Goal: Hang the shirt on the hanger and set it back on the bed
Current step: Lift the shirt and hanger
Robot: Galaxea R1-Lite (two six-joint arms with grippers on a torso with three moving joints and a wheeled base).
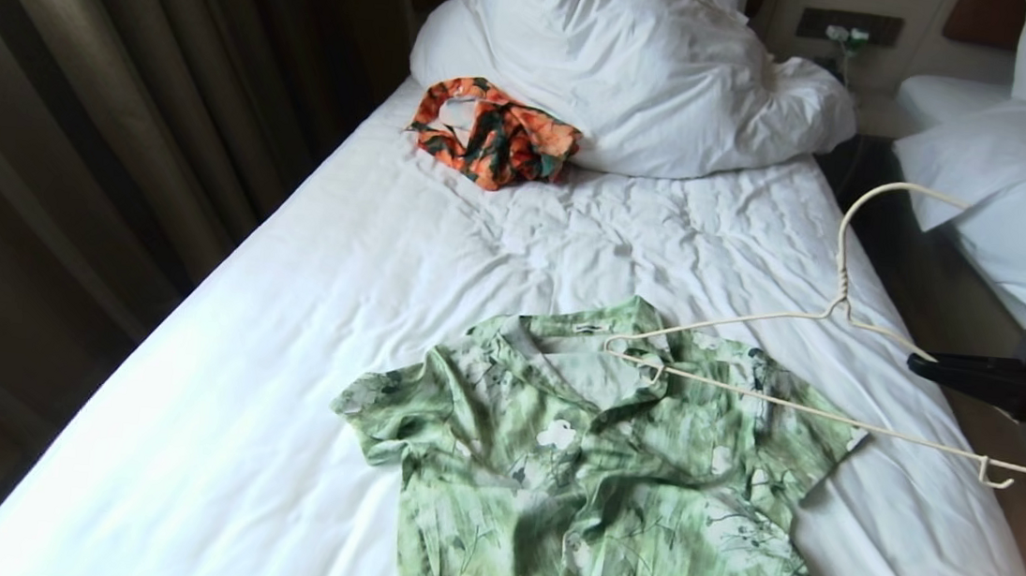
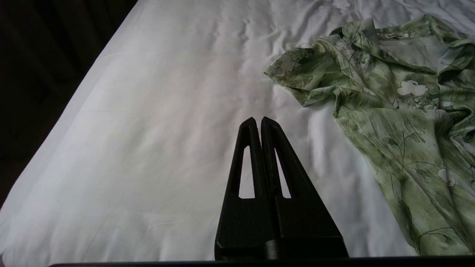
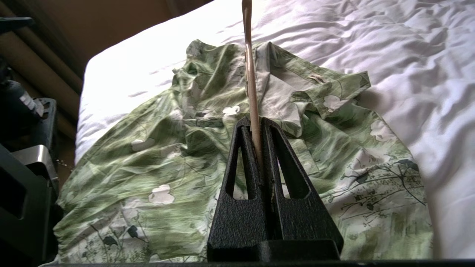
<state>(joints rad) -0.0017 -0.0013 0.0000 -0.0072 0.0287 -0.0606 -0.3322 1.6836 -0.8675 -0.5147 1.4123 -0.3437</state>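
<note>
Cream wire hanger (image 1: pixel 836 310), clamped in the right tool (image 1: pixel 924 367), is needing its nine-o'clock tip (image 1: pixel 613 343) slid under the shirt (image 1: pixel 609 467) collar while the left tool (image 2: pixel 258 122) is resting closed.

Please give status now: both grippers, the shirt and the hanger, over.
Right gripper shut on hanger, its end over shirt collar. Left gripper shut, empty, parked above bed. Nothing blocking.

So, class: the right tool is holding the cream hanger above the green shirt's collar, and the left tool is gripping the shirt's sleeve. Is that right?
Not quite. The left tool grips nothing: the left wrist view shows it shut and empty over bare sheet of the bed, apart from the shirt. The rest stands: the right tool holds the hanger above the collar.
</note>
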